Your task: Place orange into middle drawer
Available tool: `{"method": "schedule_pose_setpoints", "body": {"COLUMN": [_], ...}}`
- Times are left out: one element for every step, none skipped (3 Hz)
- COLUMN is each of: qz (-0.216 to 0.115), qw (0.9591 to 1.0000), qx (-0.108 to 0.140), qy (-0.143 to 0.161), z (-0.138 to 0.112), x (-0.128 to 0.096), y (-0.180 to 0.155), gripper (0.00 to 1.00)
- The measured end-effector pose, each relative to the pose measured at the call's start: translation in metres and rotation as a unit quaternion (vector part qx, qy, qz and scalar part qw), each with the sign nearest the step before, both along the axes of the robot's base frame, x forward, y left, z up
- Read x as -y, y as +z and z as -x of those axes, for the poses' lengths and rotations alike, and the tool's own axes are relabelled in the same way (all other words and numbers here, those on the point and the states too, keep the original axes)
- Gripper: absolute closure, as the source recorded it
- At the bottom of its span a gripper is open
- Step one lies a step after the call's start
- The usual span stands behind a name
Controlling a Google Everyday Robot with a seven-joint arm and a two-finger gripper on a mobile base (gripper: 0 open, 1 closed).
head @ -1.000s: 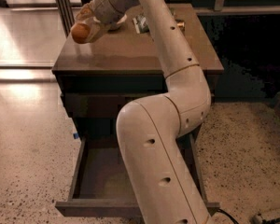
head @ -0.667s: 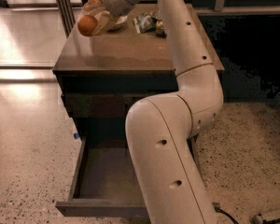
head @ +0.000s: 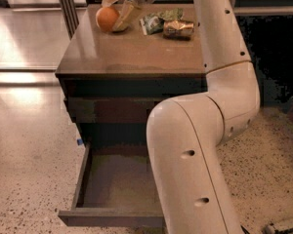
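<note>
The orange (head: 106, 19) is held in my gripper (head: 115, 7) at the top of the camera view, over the far left corner of the cabinet top (head: 132, 52). The pale fingers (head: 125, 13) close around the fruit from above and from the right. The middle drawer (head: 107, 217) stands pulled out low at the cabinet's front, its grey-brown floor bare. My arm (head: 195, 145) runs down the right side and hides the drawer's right part.
A shiny gold-and-green foil packet (head: 178, 29) and a green wrapper (head: 155, 21) lie on the far part of the cabinet top. A closed drawer front (head: 112, 110) sits above the open one. Speckled floor (head: 29, 179) lies to the left.
The gripper has carried the orange to the right and farther back, from near the cabinet's left edge to over its far left corner. The arm has swung right.
</note>
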State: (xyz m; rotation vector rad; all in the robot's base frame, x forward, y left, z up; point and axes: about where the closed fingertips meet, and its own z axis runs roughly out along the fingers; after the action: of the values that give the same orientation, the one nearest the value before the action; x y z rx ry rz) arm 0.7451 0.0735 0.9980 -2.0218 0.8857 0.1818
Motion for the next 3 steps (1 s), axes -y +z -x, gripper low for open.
{"method": "schedule_pose_setpoints", "body": {"qz": [0.000, -0.011, -0.045], "qw": [1.0000, 0.9999, 0.9987], "qx": [0.000, -0.001, -0.021], "qy": [0.000, -0.002, -0.011], "z": [0.0000, -0.0041, -0.0062], "x": [0.0000, -0.0047, -0.0019], "y": [0.0000, -0.0009, 0.0013], "gripper": [1.00, 1.00, 1.00]}}
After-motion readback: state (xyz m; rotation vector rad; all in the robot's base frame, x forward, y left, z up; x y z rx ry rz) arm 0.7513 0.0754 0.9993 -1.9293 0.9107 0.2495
